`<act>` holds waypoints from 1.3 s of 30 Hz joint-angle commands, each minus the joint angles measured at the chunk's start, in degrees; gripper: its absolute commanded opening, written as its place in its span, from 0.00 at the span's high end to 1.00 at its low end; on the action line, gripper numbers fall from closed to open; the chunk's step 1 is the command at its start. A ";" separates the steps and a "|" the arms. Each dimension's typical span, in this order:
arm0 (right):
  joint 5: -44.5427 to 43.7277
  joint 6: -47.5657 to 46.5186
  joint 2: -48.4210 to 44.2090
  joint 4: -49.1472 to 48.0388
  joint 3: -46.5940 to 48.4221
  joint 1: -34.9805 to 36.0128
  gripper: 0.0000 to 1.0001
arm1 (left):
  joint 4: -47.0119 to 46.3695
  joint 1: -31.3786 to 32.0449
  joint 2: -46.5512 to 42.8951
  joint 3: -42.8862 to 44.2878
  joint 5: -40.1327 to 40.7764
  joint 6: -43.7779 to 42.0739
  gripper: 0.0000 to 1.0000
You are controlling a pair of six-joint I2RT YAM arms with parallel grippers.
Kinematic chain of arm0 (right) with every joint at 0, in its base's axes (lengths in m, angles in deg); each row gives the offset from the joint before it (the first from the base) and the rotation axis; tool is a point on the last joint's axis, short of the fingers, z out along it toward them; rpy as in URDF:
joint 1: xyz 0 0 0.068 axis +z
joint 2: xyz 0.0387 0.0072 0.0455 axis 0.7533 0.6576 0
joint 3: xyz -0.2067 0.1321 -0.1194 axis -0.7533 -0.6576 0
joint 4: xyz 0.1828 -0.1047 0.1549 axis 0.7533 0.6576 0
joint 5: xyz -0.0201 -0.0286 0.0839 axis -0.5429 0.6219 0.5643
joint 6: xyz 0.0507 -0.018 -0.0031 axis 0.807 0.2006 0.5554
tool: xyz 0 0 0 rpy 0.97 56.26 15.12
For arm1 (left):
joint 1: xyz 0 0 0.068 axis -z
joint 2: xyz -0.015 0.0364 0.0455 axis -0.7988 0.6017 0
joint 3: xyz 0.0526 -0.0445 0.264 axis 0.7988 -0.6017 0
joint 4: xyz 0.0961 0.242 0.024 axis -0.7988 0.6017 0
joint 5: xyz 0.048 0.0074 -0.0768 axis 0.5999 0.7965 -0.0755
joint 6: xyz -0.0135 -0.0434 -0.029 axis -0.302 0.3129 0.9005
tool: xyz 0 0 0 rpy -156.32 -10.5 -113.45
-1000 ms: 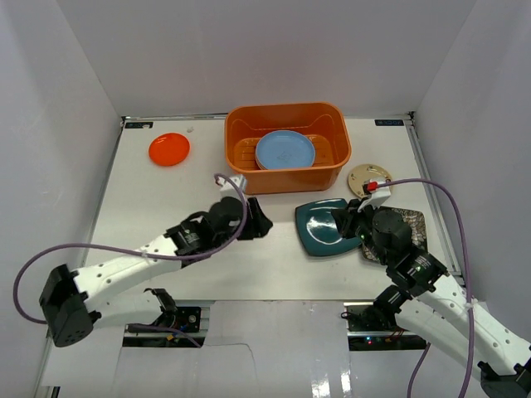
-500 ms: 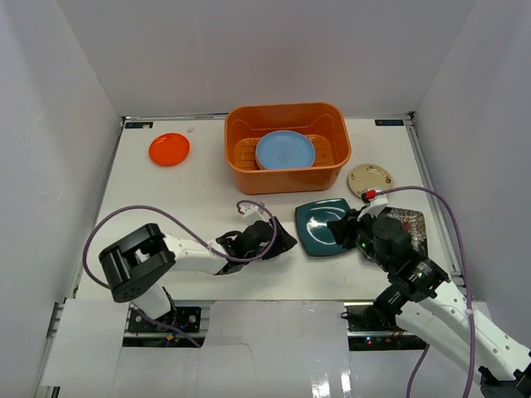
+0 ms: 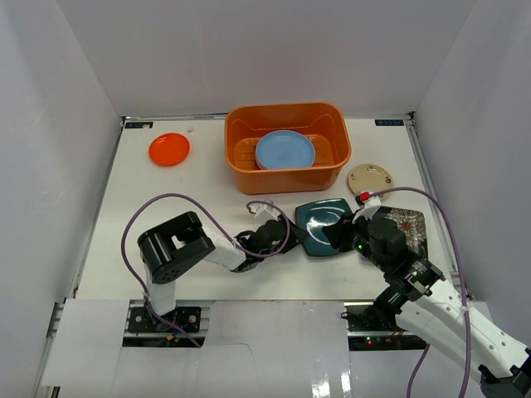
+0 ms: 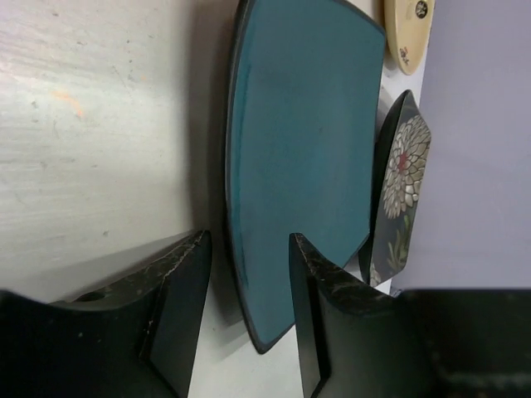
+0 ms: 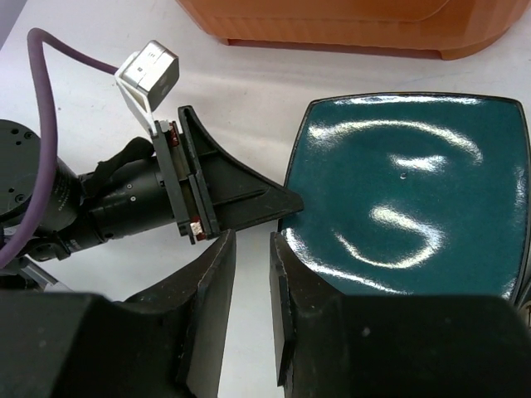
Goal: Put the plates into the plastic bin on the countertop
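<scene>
A square teal plate (image 3: 323,217) lies on the white countertop (image 3: 166,207) in front of the orange plastic bin (image 3: 332,166), which holds a light blue plate (image 3: 284,151). My left gripper (image 3: 290,236) lies low at the teal plate's left edge. In the left wrist view it (image 4: 248,240) is open, with the teal plate's (image 4: 299,149) rim between the jaws and a gap on both sides. My right gripper (image 5: 251,240) hovers over the teal plate. Its jaws are narrowly open, with nothing between them.
A black flowered square plate (image 3: 408,225) lies just right of the teal one. A small beige plate (image 3: 370,178) sits behind it, and an orange-red round plate (image 3: 169,149) lies at the far left. White walls enclose the table on three sides.
The left arm has swung right along the front, bringing its gripper to the teal plate's left edge. The right gripper's jaws have parted a little at that plate.
</scene>
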 commanded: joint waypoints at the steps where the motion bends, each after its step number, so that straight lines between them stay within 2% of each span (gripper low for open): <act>1: 1.17 0.54 0.63 -3.68 -0.26 0.02 0.71 | -0.35 0.24 2.72 1.21 1.96 0.67 0.47; 9: 1.87 0.63 2.38 -5.35 -0.61 -0.07 0.71 | -4.21 0.33 6.59 0.51 4.07 0.85 0.68; 10: 1.87 0.63 2.56 -5.53 -0.79 -0.07 0.71 | -5.26 0.24 6.76 0.16 4.24 0.68 0.78; 12: 1.96 0.80 2.65 -5.44 -0.87 -0.07 0.71 | -5.62 -0.02 6.24 -1.33 4.16 0.59 0.88; 13: 1.96 0.80 2.65 -5.35 -0.79 -0.07 0.71 | -5.53 -0.02 4.85 -2.12 4.42 0.59 0.97; 14: 1.70 0.80 2.65 -5.18 -0.79 -0.07 0.71 | -5.36 -0.02 3.79 -3.17 4.68 0.67 1.00; 18: 2.66 0.72 2.91 -5.53 -1.14 -0.07 0.66 | -5.36 -0.20 -4.20 -11.08 5.39 0.06 1.00; 20: 5.11 0.54 3.44 -6.41 -1.66 -0.07 0.53 | -5.44 -0.20 -11.49 -14.15 5.13 -0.99 1.00; 21: 5.91 0.45 4.22 -6.41 -1.75 -0.07 0.37 | -5.01 -0.20 -14.30 -17.39 5.04 -1.08 1.00; 22: 7.05 0.36 4.67 -6.76 -1.67 -0.07 0.29 | -4.92 -0.20 -20.51 -18.99 4.95 -0.82 1.00; 23: 9.06 0.36 5.71 -6.93 -1.49 -0.16 0.15 | -4.92 -0.20 -23.70 -22.14 4.77 -0.91 1.00; 25: 11.78 0.45 6.60 -7.11 -0.79 -0.25 0.04 | -4.31 -0.28 -33.51 -24.70 4.25 -1.34 1.00; 26: 12.41 0.54 6.95 -7.11 -0.53 -0.33 0.02 | -3.95 -0.37 -36.71 -25.85 3.81 -1.52 1.00; 31: 14.79 1.24 7.40 -7.20 0.27 -2.09 0.10 | 1.84 -0.99 -53.41 -30.24 0.65 -2.84 1.00; 36: 25.67 4.40 8.54 -10.78 -1.92 -7.71 0.10 | 4.56 -1.78 -69.22 -33.50 -1.29 -3.10 1.00; 39: 30.43 6.95 8.27 -14.30 -3.51 -10.00 0.10 | 7.02 -2.13 -74.42 -33.16 -2.61 -4.24 1.00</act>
